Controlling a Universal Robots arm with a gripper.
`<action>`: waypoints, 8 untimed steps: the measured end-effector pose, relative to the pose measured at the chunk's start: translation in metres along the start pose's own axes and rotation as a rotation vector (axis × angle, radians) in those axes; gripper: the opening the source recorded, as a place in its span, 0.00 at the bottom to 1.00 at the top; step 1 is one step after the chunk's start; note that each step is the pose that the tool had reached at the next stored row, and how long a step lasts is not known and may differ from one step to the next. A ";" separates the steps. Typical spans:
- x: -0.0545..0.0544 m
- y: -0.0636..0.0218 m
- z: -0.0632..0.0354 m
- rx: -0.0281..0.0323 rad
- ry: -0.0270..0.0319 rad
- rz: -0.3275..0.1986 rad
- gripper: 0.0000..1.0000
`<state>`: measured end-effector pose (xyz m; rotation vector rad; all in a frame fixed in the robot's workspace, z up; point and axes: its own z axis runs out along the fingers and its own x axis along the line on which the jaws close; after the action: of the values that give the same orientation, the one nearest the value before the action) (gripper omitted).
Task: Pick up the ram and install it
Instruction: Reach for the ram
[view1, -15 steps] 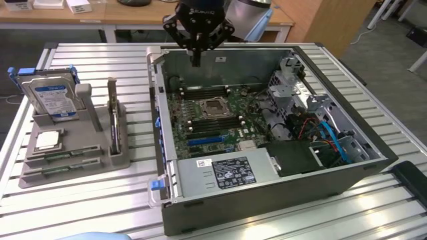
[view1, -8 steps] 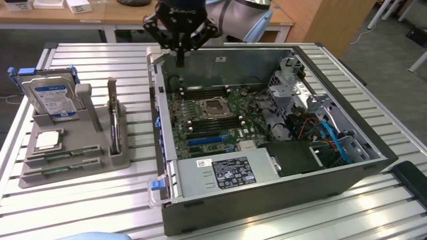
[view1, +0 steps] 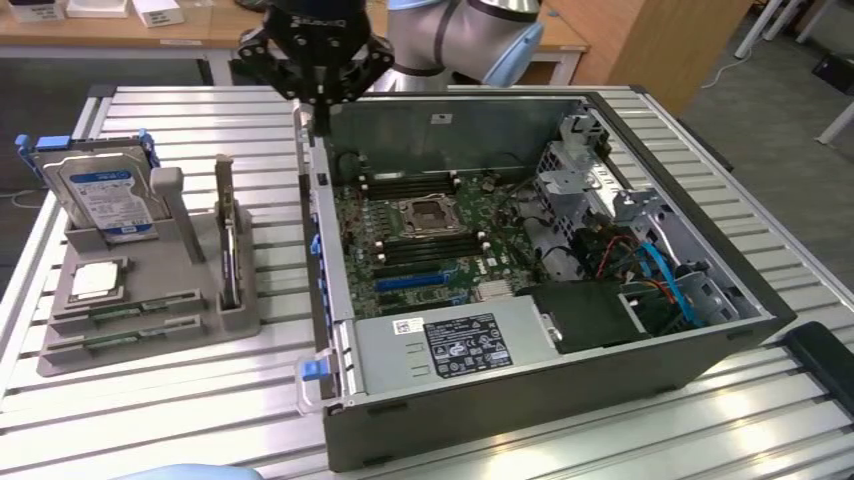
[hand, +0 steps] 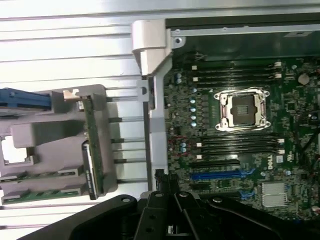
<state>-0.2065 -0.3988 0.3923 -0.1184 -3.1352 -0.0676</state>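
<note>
The black end effector (view1: 318, 112) hangs over the rear corner of the computer case's left wall, as the exterior view has it. Its fingers are pressed together and hold nothing. In the wrist view the end effector (hand: 169, 186) sits just above that wall, between the holder and the motherboard, and touches neither.

From the exterior view's left, a grey moulded plastic holder (view1: 147, 350) stands on the slatted aluminium worktop (view1: 200, 420). It carries:
- one silver hard drive with a blue label (view1: 100, 195), upright at the back
- one square silver CPU chip (view1: 94, 282), lying flat in front of the drive
- the ram (view1: 127, 309), a long, thin green circuit-board stick lying in a front slot
- a second stick alike (view1: 127, 336), in the slot just beside it, nearer the front

That makes two sticks, both well apart from the end effector. The wrist view shows the same ram (hand: 37, 176) and the second stick (hand: 37, 195) side by side.

A thin green board (view1: 232, 262) stands on edge along the holder's right side.

Further right lies one open dark grey computer case (view1: 534, 400). It holds:
- one green motherboard (view1: 400, 262)
- one silver CPU socket (view1: 427, 212) on the motherboard, flanked on two sides by black memory slots (hand: 235, 75)
- one grey power supply with a label (view1: 454, 345), at the front
- blue cables (view1: 667, 285), to the far right
</note>
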 end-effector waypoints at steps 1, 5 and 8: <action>0.004 -0.0004 0.0002 0.0000 0.0000 0.000 0.10; 0.023 -0.0018 0.0007 0.0000 0.0000 0.000 0.10; 0.036 -0.0028 0.0009 -0.0001 0.0000 0.000 0.10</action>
<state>-0.2428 -0.3988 0.3914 -0.1186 -3.1352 -0.0677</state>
